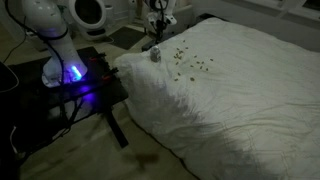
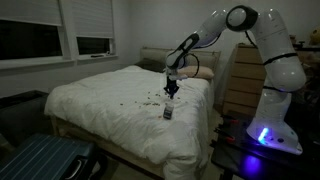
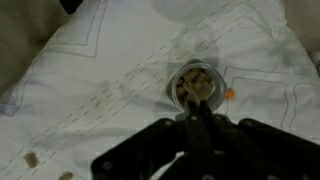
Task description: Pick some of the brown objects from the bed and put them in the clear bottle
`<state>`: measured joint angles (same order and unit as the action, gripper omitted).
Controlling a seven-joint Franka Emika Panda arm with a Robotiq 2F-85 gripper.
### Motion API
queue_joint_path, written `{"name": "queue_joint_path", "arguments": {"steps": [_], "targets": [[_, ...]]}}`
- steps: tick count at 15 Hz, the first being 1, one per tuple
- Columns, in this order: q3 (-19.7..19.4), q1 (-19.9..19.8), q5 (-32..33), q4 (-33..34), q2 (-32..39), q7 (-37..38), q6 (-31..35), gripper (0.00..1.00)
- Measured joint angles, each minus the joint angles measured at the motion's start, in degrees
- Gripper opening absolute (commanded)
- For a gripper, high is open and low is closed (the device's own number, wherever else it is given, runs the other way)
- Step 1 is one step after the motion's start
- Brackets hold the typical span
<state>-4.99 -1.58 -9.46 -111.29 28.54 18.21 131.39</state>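
white bed (image 2: 100, 105), clear bottle (image 2: 168, 112) upright just below the hand (image 2: 172, 93)

1 claw (image 2: 172, 88) on 1 arm (image 2: 268, 60). 1 clear bottle (image 3: 196, 86), right under claw. 1 bed (image 1: 240, 100) beneath both. Brown objects (image 1: 185, 62): many, in a loose scatter just beside claw, too tiny for an exact no. Several more sit inside bottle, approx. 2 loose off to claw's side in wrist view. 1 black table (image 1: 100, 92) w/ 1 blue light (image 1: 72, 73), well apart from claw. 2 windows (image 2: 30, 42) far beyond claw.
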Motion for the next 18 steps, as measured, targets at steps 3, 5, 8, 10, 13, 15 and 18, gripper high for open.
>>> {"name": "queue_joint_path", "arguments": {"steps": [3, 5, 8, 10, 13, 15, 18], "targets": [[0.0, -0.03, 0.0, -0.9, -0.14, -0.1, -0.01, 0.01], [0.0, -0.13, 0.0, -1.18, -0.1, -0.99, -0.07, 0.01], [0.01, -0.28, 0.0, -1.19, 0.18, -2.63, -0.12, 0.01], [0.15, -0.38, -0.01, -1.16, 0.52, -4.32, -0.12, 0.01], [0.48, -0.6, -0.01, -0.96, 1.24, -6.51, -0.14, 0.01], [0.93, -0.9, -0.02, -0.66, 1.83, -7.73, -0.15, 0.01], [1.46, -1.24, -0.05, -0.03, 2.77, -9.31, -0.16, 0.01]]}}
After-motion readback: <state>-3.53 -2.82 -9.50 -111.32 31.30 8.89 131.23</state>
